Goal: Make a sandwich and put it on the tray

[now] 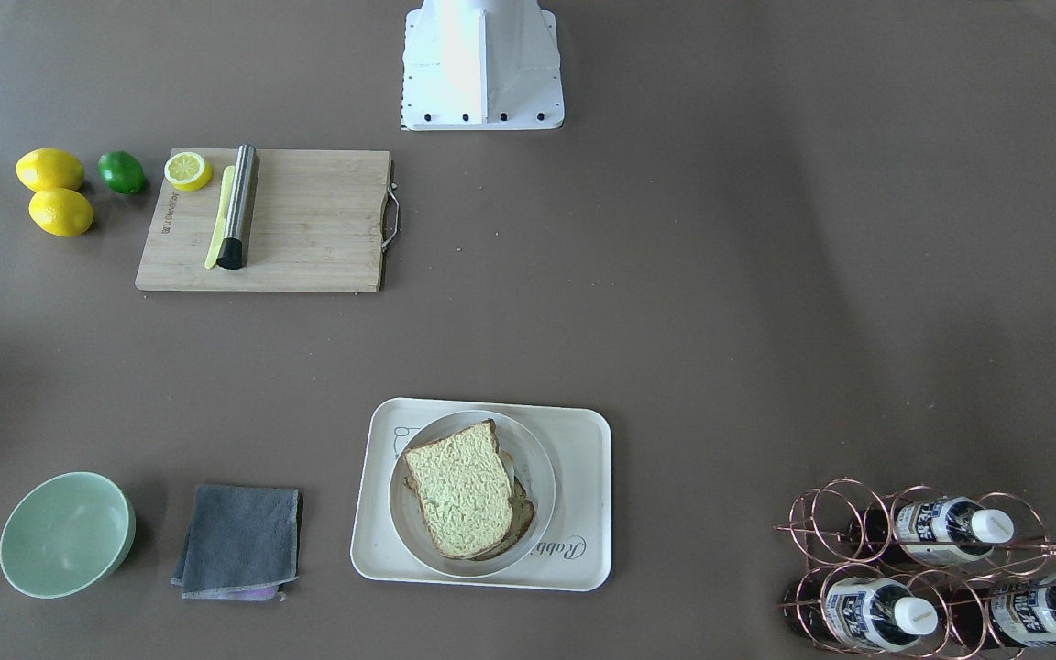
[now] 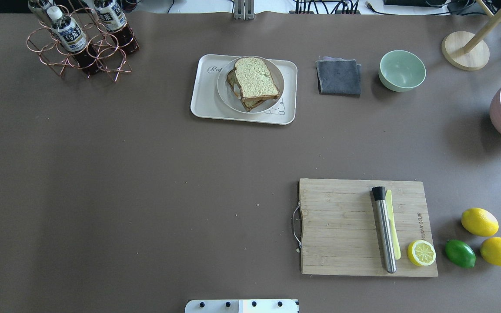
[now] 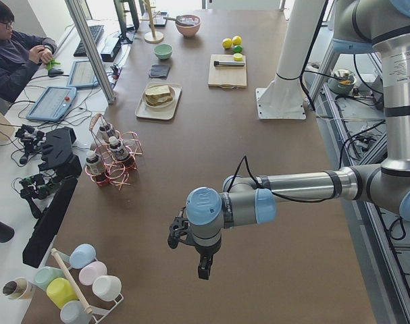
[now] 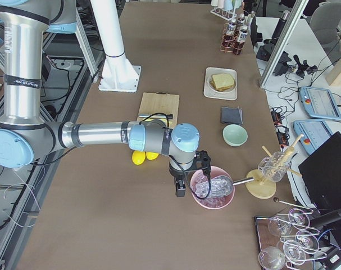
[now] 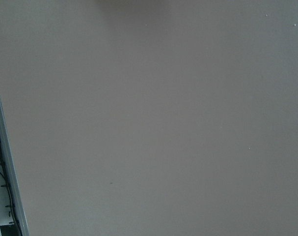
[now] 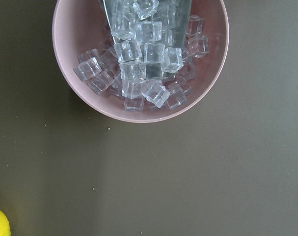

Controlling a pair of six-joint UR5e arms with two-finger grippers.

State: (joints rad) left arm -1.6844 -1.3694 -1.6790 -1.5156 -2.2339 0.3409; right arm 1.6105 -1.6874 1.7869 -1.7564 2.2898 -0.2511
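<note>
Sitting on a round white plate [image 1: 537, 463] that is resting on the tray [image 1: 583, 440], the sandwich [image 1: 459, 489] is lying with one bread slice on top, on the side of the desk [image 1: 675, 321] away from the robot. The left claw [image 3: 202, 270] is hanging over a bare part of the desk, and the right claw [image 4: 180, 190] is hanging just beside a pink bowl [image 6: 70, 39] full of ice cubes [image 6: 144, 64]. Both claws are showing only from far off to the side, so I cannot tell if their fingers are apart or together.
</note>
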